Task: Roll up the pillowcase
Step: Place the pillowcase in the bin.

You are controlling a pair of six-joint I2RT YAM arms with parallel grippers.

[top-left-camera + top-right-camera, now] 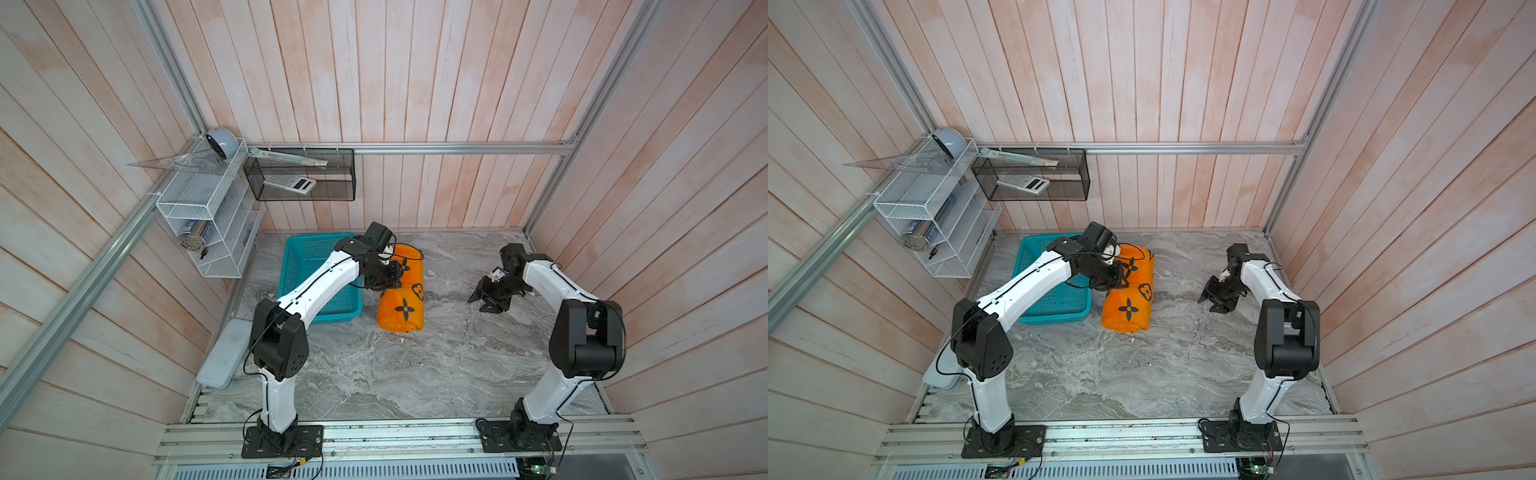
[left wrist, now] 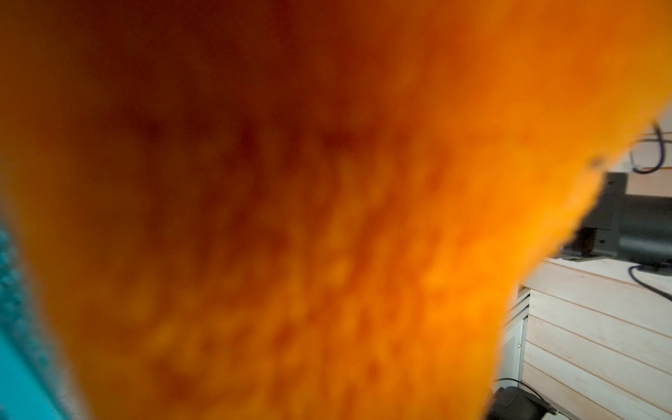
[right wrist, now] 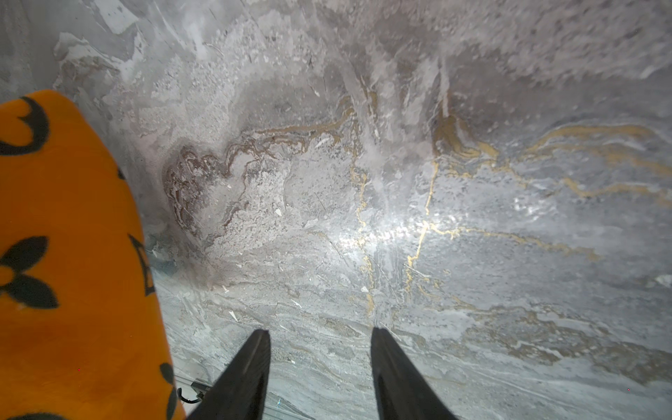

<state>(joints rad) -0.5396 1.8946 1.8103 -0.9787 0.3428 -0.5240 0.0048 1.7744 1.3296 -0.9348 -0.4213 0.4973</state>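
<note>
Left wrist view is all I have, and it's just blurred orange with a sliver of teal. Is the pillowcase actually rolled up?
Observer: Yes. In both top views the pillowcase is held as a fat roll above the table.
Operator: Where's my left gripper on it?
Observer: The left gripper sits at the side of the roll facing the teal basket, about halfway along. Its jaws are hidden.
Operator: And the right one?
Observer: The right gripper is open and empty over bare table, apart from the roll.
</note>
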